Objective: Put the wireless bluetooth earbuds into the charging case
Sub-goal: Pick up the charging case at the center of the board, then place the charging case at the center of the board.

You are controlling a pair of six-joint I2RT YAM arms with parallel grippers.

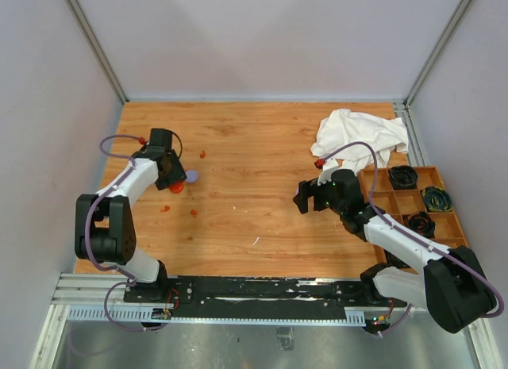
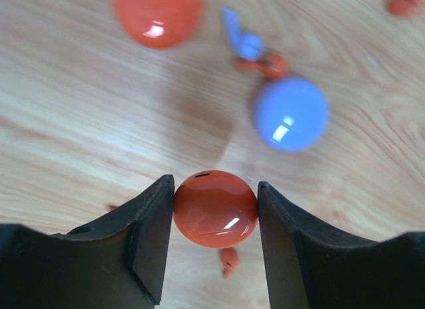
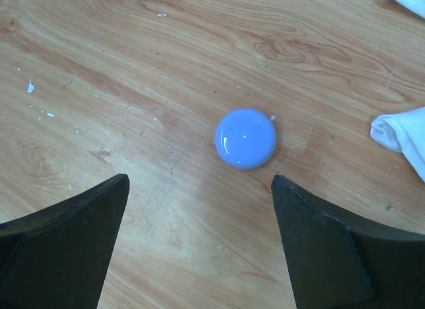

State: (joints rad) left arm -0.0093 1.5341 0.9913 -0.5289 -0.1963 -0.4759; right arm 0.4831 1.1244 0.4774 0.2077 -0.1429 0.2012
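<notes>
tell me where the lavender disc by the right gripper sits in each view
top external: the lavender disc shows at the tip of the right gripper, right of centre
left wrist: not in it; the second lavender disc there lies beyond the orange-red disc in the left gripper
right wrist: the disc centred, ahead of the open jaws
shared landmark: the white cloth, upper right from above, right edge in right wrist

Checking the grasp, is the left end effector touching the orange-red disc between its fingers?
Touching. Left wrist view shows both fingers flush against the orange-red disc.
</notes>
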